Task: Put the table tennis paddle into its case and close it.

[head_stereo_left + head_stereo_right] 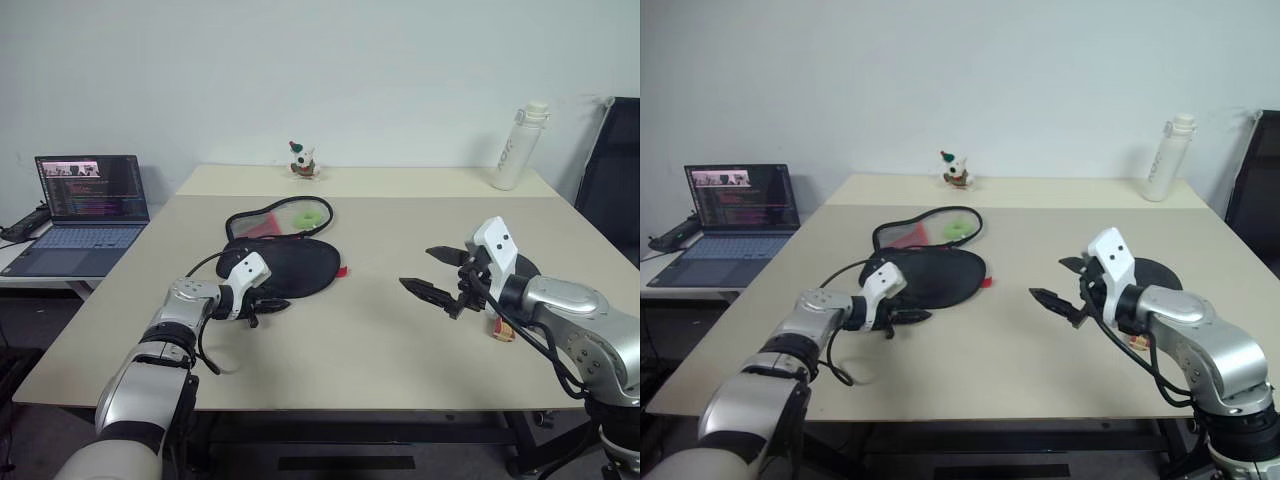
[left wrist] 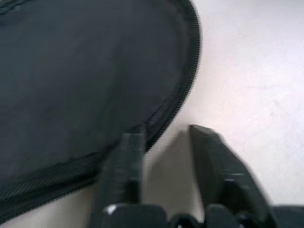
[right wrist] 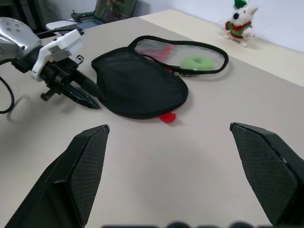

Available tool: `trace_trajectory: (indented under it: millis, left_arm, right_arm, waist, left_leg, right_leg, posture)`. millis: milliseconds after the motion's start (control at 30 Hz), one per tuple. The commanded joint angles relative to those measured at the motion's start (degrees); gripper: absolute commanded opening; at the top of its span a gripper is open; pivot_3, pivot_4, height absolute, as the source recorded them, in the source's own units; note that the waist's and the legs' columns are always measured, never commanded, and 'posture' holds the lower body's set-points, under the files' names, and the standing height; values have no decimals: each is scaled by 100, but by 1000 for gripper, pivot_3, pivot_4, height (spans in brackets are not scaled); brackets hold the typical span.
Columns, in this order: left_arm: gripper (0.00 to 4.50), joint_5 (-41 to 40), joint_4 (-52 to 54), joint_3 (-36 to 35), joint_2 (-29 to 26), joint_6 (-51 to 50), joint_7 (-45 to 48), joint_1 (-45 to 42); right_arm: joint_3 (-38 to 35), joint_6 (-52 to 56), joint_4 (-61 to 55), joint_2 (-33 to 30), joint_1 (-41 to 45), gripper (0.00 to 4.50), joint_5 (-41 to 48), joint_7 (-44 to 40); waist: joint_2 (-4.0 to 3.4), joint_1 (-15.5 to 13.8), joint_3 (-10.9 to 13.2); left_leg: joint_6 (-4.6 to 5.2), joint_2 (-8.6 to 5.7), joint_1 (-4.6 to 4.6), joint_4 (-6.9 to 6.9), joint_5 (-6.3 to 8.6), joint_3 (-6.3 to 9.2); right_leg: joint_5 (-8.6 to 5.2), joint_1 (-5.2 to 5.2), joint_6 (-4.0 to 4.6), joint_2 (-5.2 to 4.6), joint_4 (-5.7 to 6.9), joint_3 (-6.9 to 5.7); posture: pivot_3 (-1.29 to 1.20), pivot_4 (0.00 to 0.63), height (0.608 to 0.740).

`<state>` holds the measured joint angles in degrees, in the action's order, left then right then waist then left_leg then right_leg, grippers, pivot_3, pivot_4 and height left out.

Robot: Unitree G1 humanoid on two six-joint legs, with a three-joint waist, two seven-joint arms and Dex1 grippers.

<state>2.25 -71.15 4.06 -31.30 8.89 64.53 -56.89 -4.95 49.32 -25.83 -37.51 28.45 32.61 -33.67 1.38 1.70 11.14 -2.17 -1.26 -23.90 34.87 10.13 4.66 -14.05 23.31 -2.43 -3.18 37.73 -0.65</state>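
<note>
While I surveyed the table [image 1: 330,350], I found the case [image 1: 290,262] lying opened out on its left-centre, the black lower half nearest me and the mesh-lined flap [image 1: 280,217] folded back behind it. A lime-green round thing [image 1: 309,214] sat in that flap, and a small red tab [image 3: 167,117] stuck out at the case's right edge. My left gripper [image 1: 268,306] rested at the near rim of the black half; in the left wrist view its fingers [image 2: 124,156] stood a little apart with the zip edge beside one of them, and I could not tell whether they pinched it. My right gripper [image 1: 432,272] hovered above the table's right side with its fingers spread wide and nothing between them. I saw the table tennis paddle [image 1: 1155,275] lying behind that arm, its black face partly hidden and its striped handle [image 1: 502,331] showing below the wrist, well apart from the case. A toy figure [image 1: 303,161] and a white bottle [image 1: 519,146] stood at the far edge. A laptop [image 1: 88,212] stood open on a side desk to the left.
</note>
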Motion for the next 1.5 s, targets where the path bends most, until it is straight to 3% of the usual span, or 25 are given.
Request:
trace_trajectory:
  millis: [33, 233, 433, 600, 733, 933, 1067, 1500]
  left_arm:
    - [20, -118, 33, -182, 27, -102, 62, -17]
    - [20, -329, 323, -390, 444, -226, 79, 50]
    - [20, -539, 1198, -290, 1261, -567, 190, 257]
    - [20, -443, 1546, -194, 1289, -450, 64, 248]
    - [865, -449, 1504, -249, 1117, -388, 22, 170]
    - [2984, -289, 1310, -140, 810, -299, -4, 205]
    - [4344, -147, 990, -91, 576, -204, -48, 161]
    - [4344, 360, -24, 111, 549, -164, -657, -121]
  right_arm:
    - [-255, -171, -22, -87, -7, 4500, -58, 44]
    - [-340, -172, -14, -169, -43, 4500, -94, 45]
    - [-435, -122, -82, -232, -138, 4500, -102, 61]
    - [-474, -77, -150, -240, -215, 4500, -81, 78]
    - [-484, -70, -169, -236, -274, 4500, -64, 100]
    - [-454, -58, -188, -241, -279, 4500, -35, 88]
    - [-446, 169, -525, -250, -245, 4500, 517, -219]
    - [-280, 275, -735, -324, -144, 4500, 804, -280]
  waist:
    - [0, -3, 0]
    - [1, -13, 1]
    - [4, -30, 2]
    - [5, 27, 3]
    - [5, 27, 4]
    - [5, -2, 4]
    - [6, 4, 4]
    - [14, -12, 1]
  left_leg:
    - [0, 0, 0, 0, 0, 0]
    - [0, -1, 0, 2, 0, 0]
    - [0, -3, -1, 3, 0, 0]
    - [0, 2, 2, 3, 0, -1]
    - [0, 4, 9, 2, 0, -3]
    - [0, -1, 4, 4, 0, -2]
    - [0, 0, 4, 4, 0, -2]
    - [1, -1, 9, 7, -1, 0]
  right_leg:
    - [0, 0, 0, 0, 0, 0]
    - [0, 0, 0, -1, 4, 0]
    - [1, -1, -1, -2, 3, 2]
    - [1, -1, -2, 2, 4, 4]
    - [1, -1, -2, 4, 11, 5]
    - [1, -1, -2, 1, 7, 5]
    - [1, -1, -2, 2, 7, 4]
    - [3, -5, -5, 1, 11, 2]
  posture:
    - [0, 150, 740]
    - [0, 150, 740]
    - [0, 150, 740]
    - [0, 150, 740]
    - [0, 150, 740]
    - [0, 150, 740]
    - [0, 150, 740]
    - [0, 150, 740]
